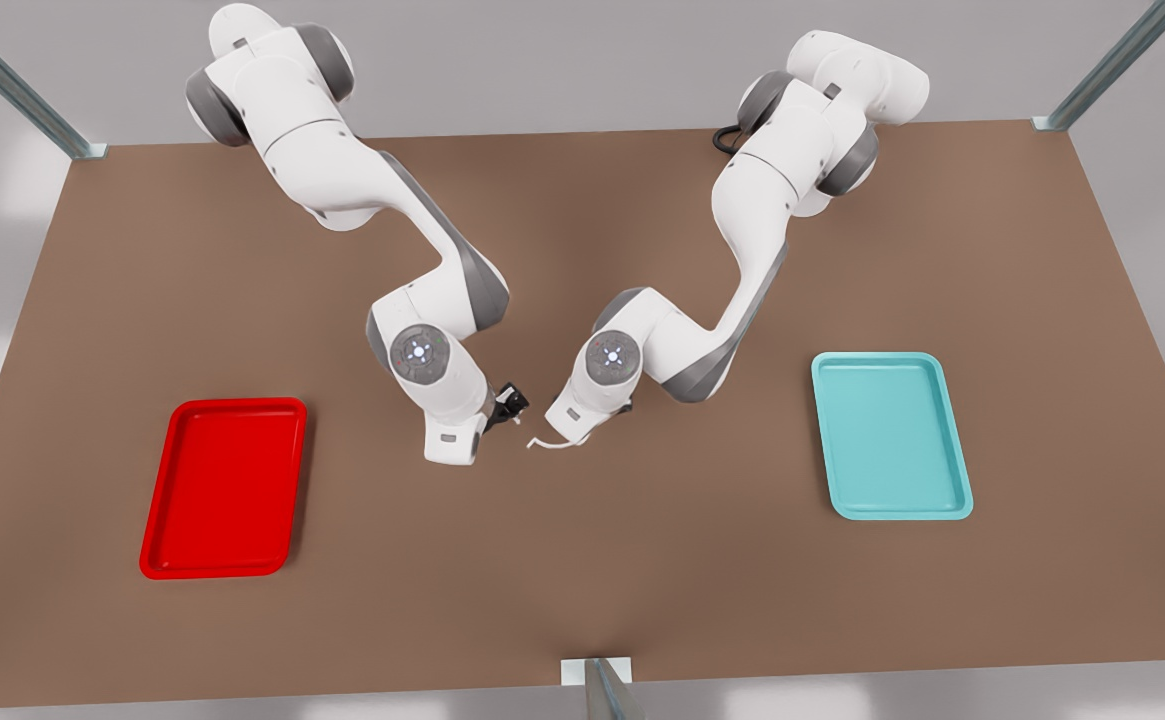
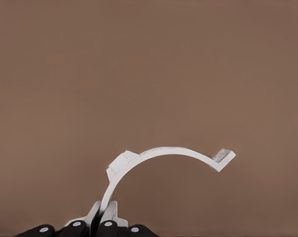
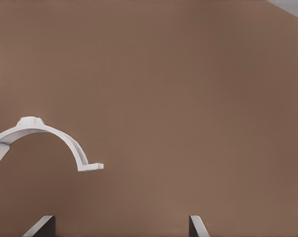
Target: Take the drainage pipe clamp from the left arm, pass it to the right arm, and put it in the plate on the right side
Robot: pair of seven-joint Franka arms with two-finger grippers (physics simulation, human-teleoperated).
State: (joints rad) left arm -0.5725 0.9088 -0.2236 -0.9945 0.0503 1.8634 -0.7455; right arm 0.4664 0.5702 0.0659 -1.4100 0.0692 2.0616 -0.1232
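The drainage pipe clamp (image 2: 164, 150) is a thin white half-ring with a short tab at each end. My left gripper (image 2: 103, 212) is shut on one end of it, and the arc sticks out over the brown table. In the front view the clamp (image 1: 554, 441) hangs at the tip of the arm on the front view's right, mid-table. My right gripper (image 3: 118, 226) is open with nothing between its fingers; the clamp (image 3: 55, 133) lies off to one side of it, apart. The right gripper (image 1: 512, 403) faces the clamp at a short distance. The red plate (image 1: 224, 487) lies at the front view's left.
A teal tray (image 1: 890, 435) lies on the front view's right side of the brown table (image 1: 582, 580). Metal frame posts stand at the table's far corners and at the middle of its near edge (image 1: 597, 685).
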